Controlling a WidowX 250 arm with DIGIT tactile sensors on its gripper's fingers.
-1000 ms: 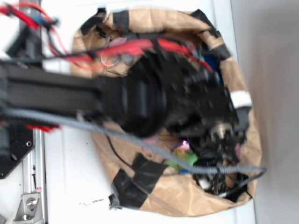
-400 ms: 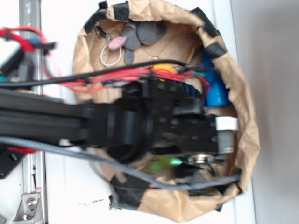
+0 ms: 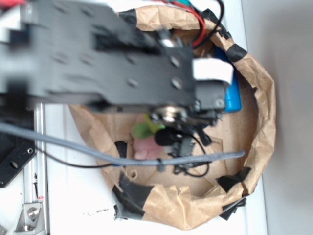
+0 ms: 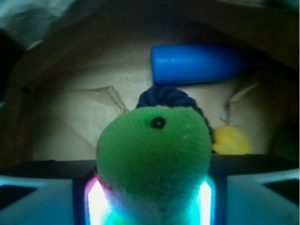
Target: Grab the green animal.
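I have the frog (image 4: 153, 157) between my fingers: in the wrist view its green head fills the middle, with a lit pad pressed against each side, so my claw (image 4: 150, 197) is closed on it. From outside, only a green bit (image 3: 145, 129) shows under my wrist, with something pink (image 3: 145, 148) just below it; I cannot tell whether that pink thing is touching the frog. The grab looks done, as far as I can judge. What may remain is lifting it clear, and I cannot tell whether the frog is already off the floor of the bag (image 3: 261, 112).

The brown paper bag, its rim patched with black tape, lies open on the white worktop (image 3: 73, 196). Inside it, behind the frog, are a blue cylinder (image 4: 197, 64), a dark blue knitted thing (image 4: 166, 98) and a yellow duck (image 4: 232, 140).
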